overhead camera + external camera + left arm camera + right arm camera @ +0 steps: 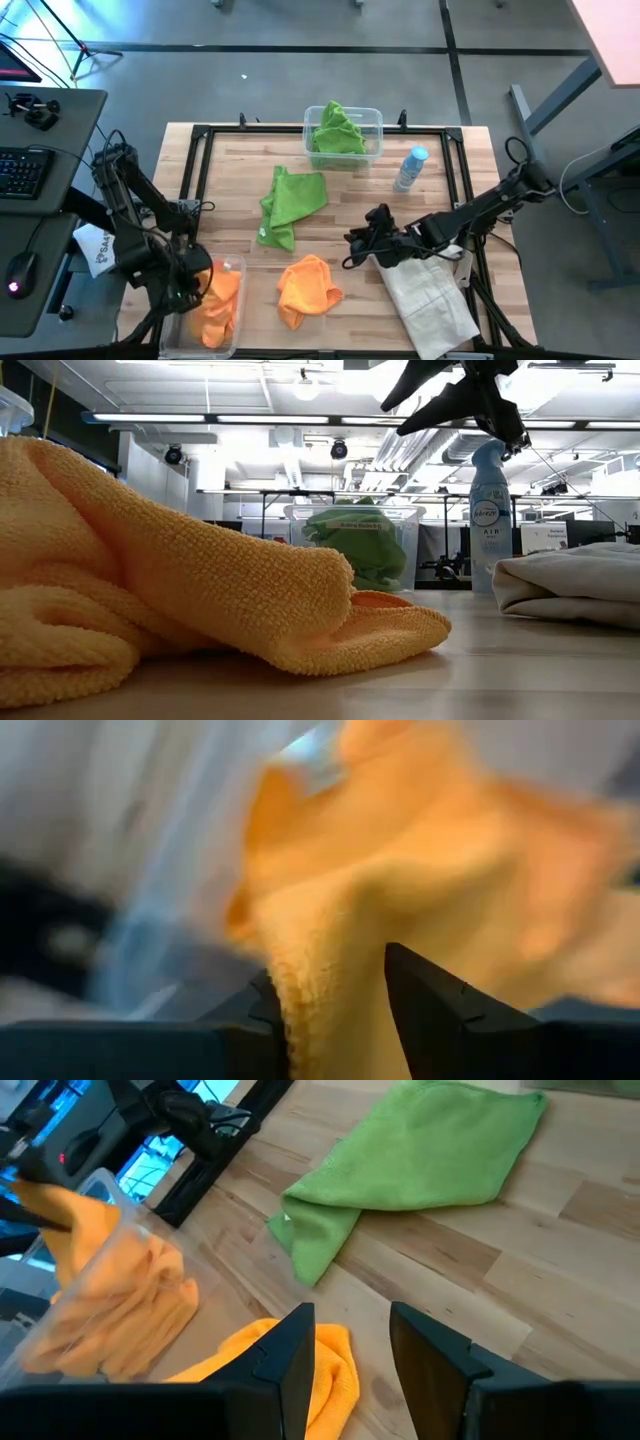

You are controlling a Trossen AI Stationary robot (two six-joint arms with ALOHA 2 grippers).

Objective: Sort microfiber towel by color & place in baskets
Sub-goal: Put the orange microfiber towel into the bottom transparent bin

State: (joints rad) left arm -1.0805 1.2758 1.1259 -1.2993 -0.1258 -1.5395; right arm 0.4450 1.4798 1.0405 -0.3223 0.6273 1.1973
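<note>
Two towels remain loose on the desk: a green towel spread near the middle and an orange towel crumpled toward the front edge. The left hand hangs over the front-left basket, pinching a fold of another orange cloth between its fingers, probably to lower it onto the orange pile there. A second basket at the far edge holds only green cloths, so each color has its own bin. The right hand hovers above the bare wood to the right of the two loose towels, fingers parted and gripping nothing, aimed toward the orange one, likely its next pick. A spray bottle and an off-white tote bag lie on the right, apart from the sorting.
</note>
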